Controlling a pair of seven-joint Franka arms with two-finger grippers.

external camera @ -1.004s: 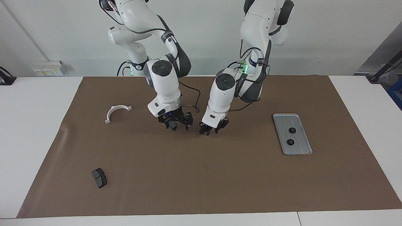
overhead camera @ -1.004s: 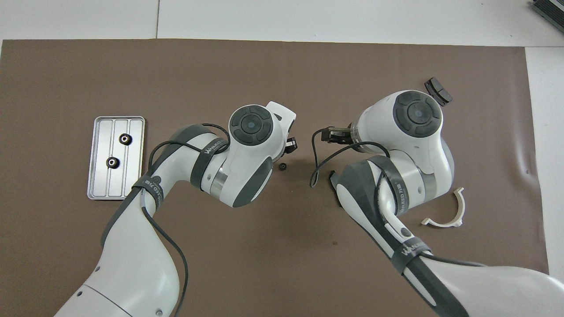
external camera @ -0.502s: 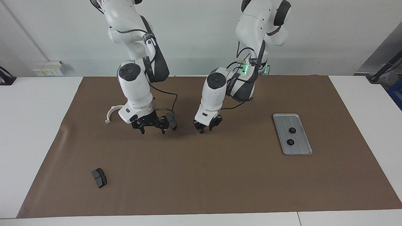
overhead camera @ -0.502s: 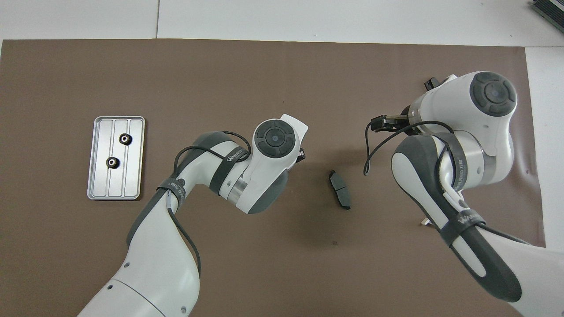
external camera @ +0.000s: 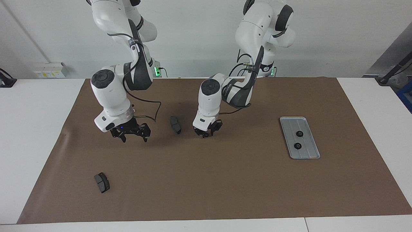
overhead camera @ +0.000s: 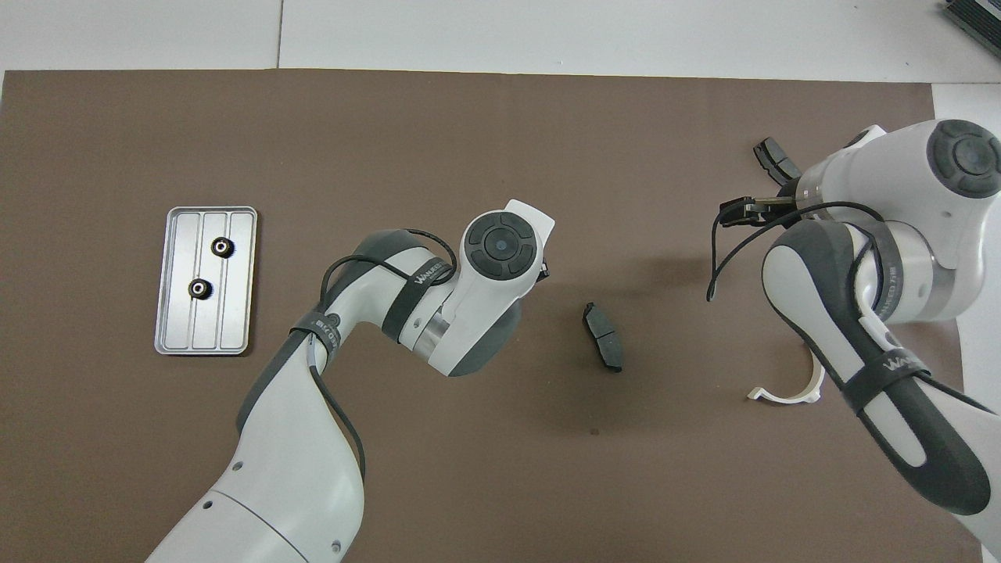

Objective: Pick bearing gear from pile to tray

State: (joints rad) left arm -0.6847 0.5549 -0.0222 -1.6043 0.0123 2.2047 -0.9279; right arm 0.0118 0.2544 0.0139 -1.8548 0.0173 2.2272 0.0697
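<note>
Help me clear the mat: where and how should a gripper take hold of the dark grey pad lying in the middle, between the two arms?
Grip the dark grey pad across its narrow width, about mid-length, coming straight down from above. It lies flat on the brown mat, long and thin, with nothing touching it, so its two long edges probably offer the only hold.

Left gripper (external camera: 206, 133): low over the brown mat (external camera: 212, 180), fingers part open, contents not discernible. Right gripper (external camera: 131, 134): fingers spread wide, empty, well above mat. Dark grey curved pad (external camera: 175, 124): between the grippers. Second dark grey pad (external camera: 102, 182): near the right gripper. Silver-grey grooved metal tray (external camera: 305, 154): well apart from the left gripper, holding two black round gears (external camera: 299, 133).
</note>
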